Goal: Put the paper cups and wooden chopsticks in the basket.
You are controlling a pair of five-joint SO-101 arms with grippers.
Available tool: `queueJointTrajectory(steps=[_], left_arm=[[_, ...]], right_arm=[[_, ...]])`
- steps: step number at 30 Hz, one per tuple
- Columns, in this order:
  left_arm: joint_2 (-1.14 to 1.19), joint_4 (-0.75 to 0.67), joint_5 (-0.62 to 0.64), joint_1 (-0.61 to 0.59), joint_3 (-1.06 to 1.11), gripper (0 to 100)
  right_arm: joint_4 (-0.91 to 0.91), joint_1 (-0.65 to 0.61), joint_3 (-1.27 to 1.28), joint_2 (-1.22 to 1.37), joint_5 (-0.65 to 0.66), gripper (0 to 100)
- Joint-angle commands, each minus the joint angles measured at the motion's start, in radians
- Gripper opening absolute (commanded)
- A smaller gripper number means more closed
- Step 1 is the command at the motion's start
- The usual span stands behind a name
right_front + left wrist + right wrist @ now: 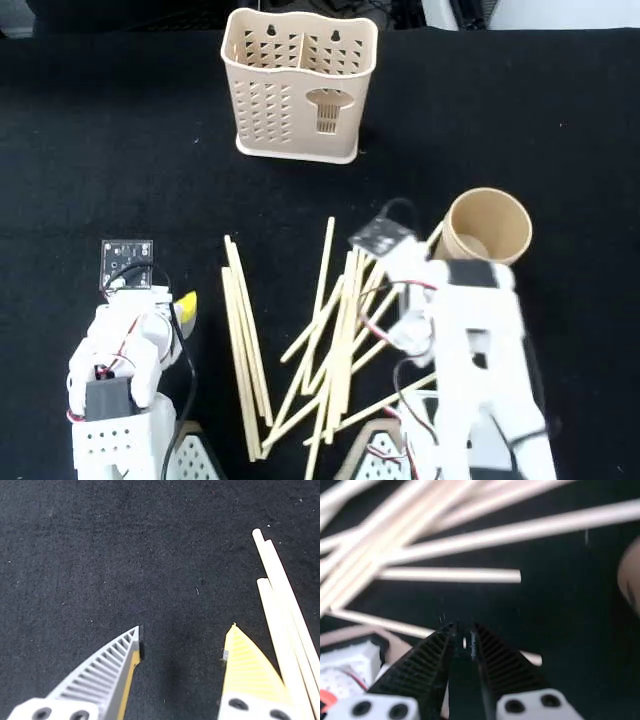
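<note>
A beige perforated basket (300,85) stands at the far middle of the black table. One tan paper cup (487,228) sits at the right, its mouth showing, just beyond the right arm; its blurred edge (631,575) shows in the right wrist view. Several wooden chopsticks (330,330) lie scattered mid-table. My right gripper (463,636) is shut and low over the pile's right side, with a chopstick (445,575) just ahead and another passing under its tips. My left gripper (186,640) is open over bare cloth, chopstick ends (280,595) beside its yellow finger (245,665).
Both arm bases stand at the near edge, the left (115,440) and the right (480,420). Two tan base plates (370,450) lie between them. Black cloth lies bare at the far left and far right of the basket.
</note>
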Motion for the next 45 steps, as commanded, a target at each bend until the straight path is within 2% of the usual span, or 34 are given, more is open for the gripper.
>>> queueJointTrajectory(steps=[1, 10, 16, 23, 30, 37, 45], left_arm=[[-0.008, -0.006, -0.002, 0.015, 0.016, 28], [-0.008, -0.003, -0.002, 0.015, 0.016, 28], [-0.008, 0.0, -0.002, 0.015, 0.016, 28], [-0.008, 0.0, 0.002, 0.015, 0.016, 28], [-0.008, -0.003, 0.002, 0.015, 0.016, 28], [-0.008, 0.0, 0.002, 0.015, 0.016, 28], [-0.008, -0.002, 0.0, 0.015, 0.016, 28]], right_arm=[[0.061, 0.163, -0.001, -0.047, 0.114, 3.5], [0.124, 0.396, 0.007, -0.047, 0.37, 3.5], [0.107, 0.466, 0.039, -0.047, 0.388, 3.5], [-0.141, 0.594, 0.231, -0.047, 0.388, 3.5], [-0.152, 0.577, 0.259, -0.047, 0.388, 3.8], [-0.178, 0.338, 0.283, -0.047, 0.342, 3.9], [-0.241, 0.252, 0.278, -0.047, 0.275, 3.9]])
